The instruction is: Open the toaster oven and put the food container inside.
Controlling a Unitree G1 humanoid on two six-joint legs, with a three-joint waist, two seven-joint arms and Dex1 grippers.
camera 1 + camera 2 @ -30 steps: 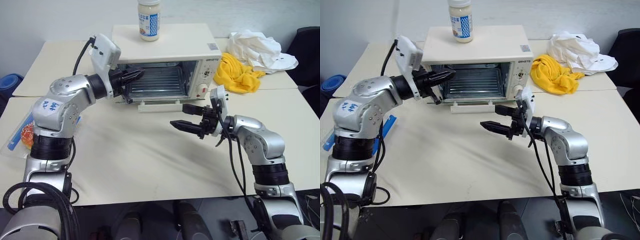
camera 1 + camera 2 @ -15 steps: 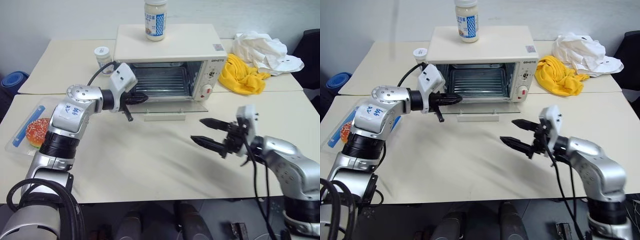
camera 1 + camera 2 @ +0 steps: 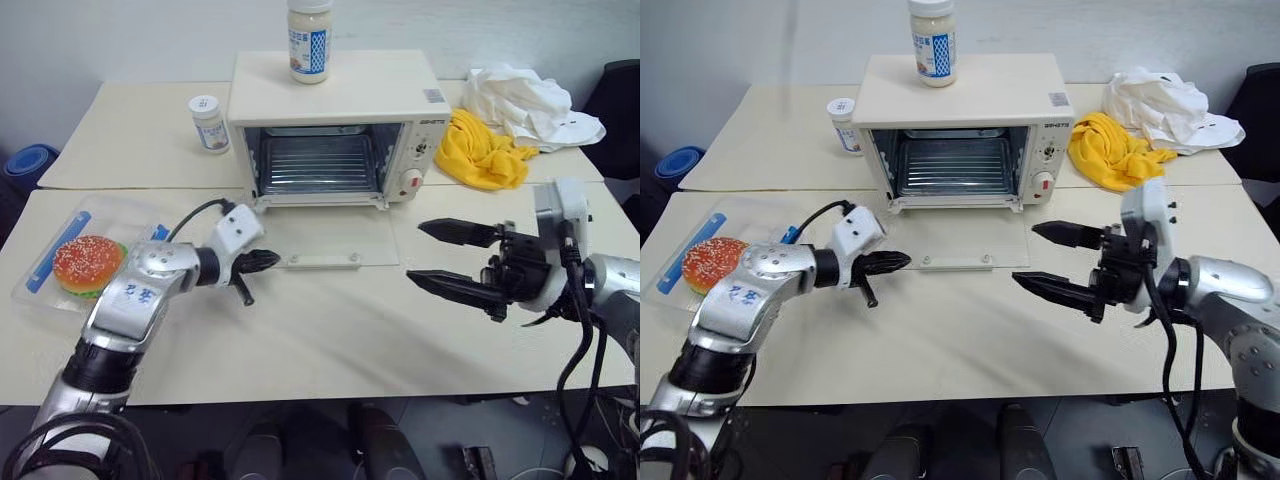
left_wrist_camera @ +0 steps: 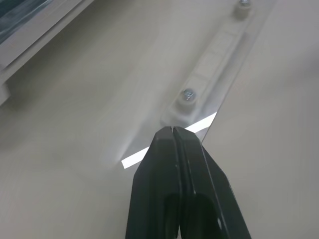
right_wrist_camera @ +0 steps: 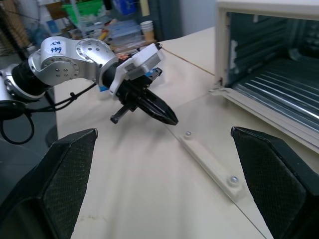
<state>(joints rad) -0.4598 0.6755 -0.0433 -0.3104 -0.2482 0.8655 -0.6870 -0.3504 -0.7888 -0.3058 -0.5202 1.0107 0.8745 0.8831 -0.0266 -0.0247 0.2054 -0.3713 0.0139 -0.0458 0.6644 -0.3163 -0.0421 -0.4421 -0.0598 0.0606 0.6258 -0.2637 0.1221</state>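
We see the toaster oven (image 3: 335,125) at the back of the desk (image 3: 330,330), its glass door (image 3: 325,238) dropped flat onto the desk top with the white bar handle (image 3: 322,260) along its front edge and the wire rack (image 3: 320,163) bare. Our left gripper (image 3: 268,261) is pinched fully shut and holds nothing; its tip sits just beside the left end of that handle, close above the door's front corner. Our right gripper (image 3: 445,255) hangs over the desk to the right of the door, its fingers spread wide and holding nothing, pointing toward the left gripper. The food container (image 3: 85,262) lies near the desk's left edge, burger inside, well apart from the door. Between door and front desk edge the surface is open. A jar (image 3: 308,38) stands on the oven roof, a smaller jar (image 3: 209,123) beside the oven's left wall, and a yellow cloth (image 3: 480,150) lies to its right.
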